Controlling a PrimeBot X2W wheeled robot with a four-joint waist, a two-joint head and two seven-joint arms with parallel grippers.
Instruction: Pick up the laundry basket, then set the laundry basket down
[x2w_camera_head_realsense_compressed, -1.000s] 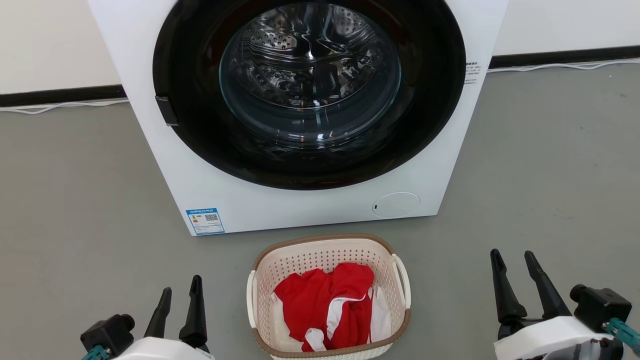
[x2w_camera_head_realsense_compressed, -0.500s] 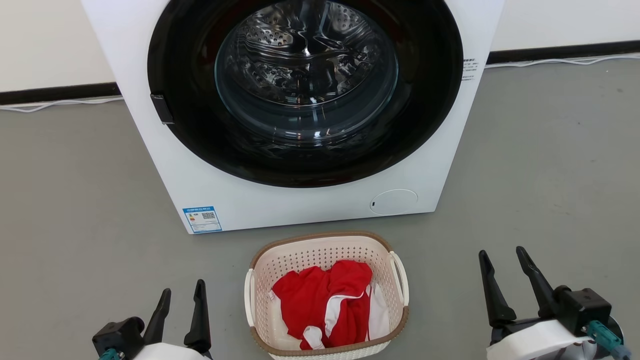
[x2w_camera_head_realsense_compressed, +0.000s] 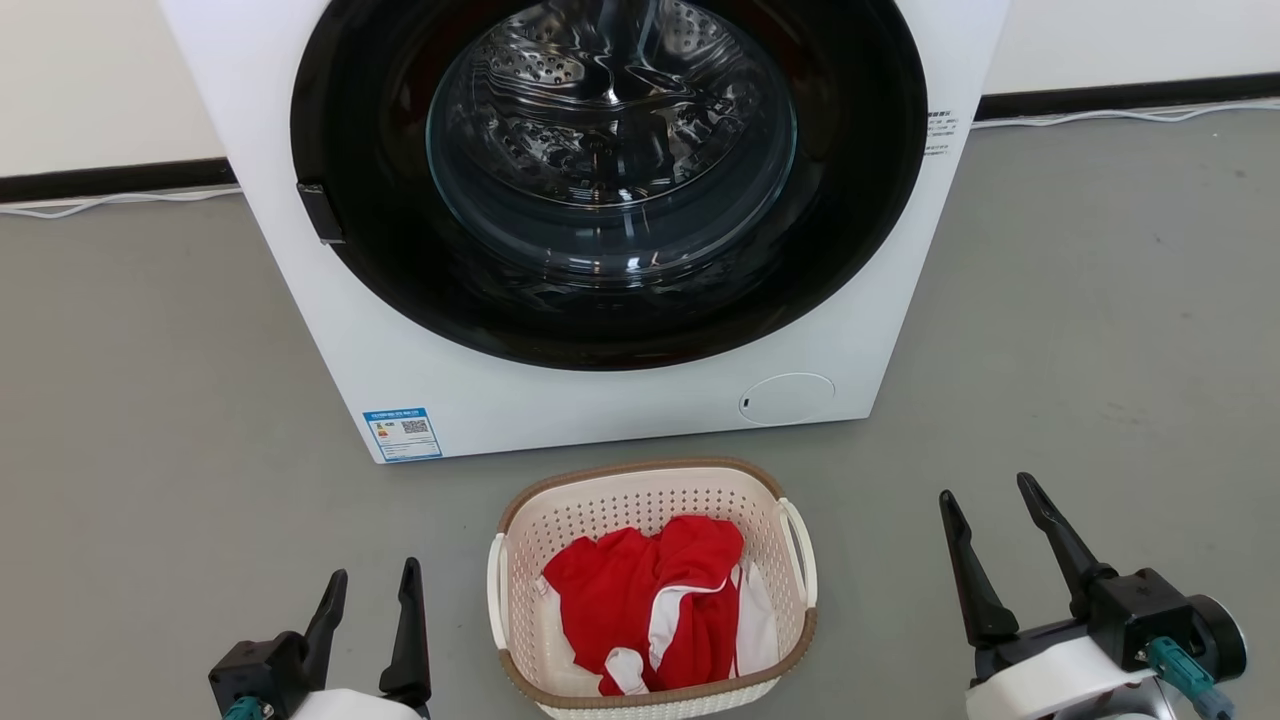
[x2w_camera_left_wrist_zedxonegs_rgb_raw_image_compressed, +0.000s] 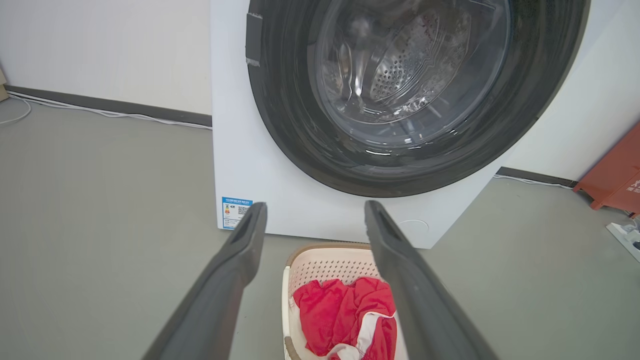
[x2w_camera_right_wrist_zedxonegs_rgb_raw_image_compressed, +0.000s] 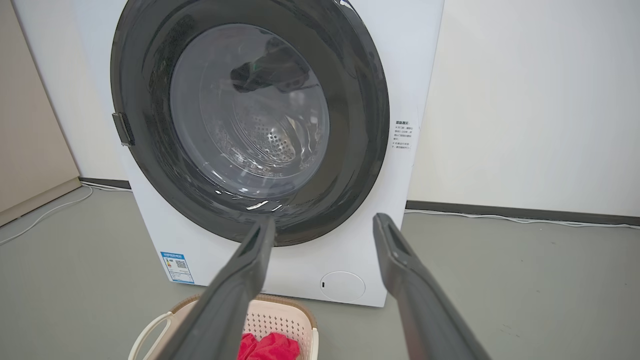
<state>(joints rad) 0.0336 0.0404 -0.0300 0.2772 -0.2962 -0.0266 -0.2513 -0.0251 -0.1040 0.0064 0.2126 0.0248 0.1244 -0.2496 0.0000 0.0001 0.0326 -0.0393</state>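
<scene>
Laundry basket (x2w_camera_head_realsense_compressed: 620, 510) sits between left pincer (x2w_camera_head_realsense_compressed: 374, 570) and right pincer (x2w_camera_head_realsense_compressed: 985, 487) (both spread).

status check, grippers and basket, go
Left gripper open, right gripper open, neither touching anything. Laundry basket on floor before washing machine, red garment inside. Side handles unobstructed.

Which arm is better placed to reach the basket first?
Left, probably. In the head view the open left gripper sits nearer the left handle of the basket than the open right gripper does to the right handle. Neither touches it.
</scene>
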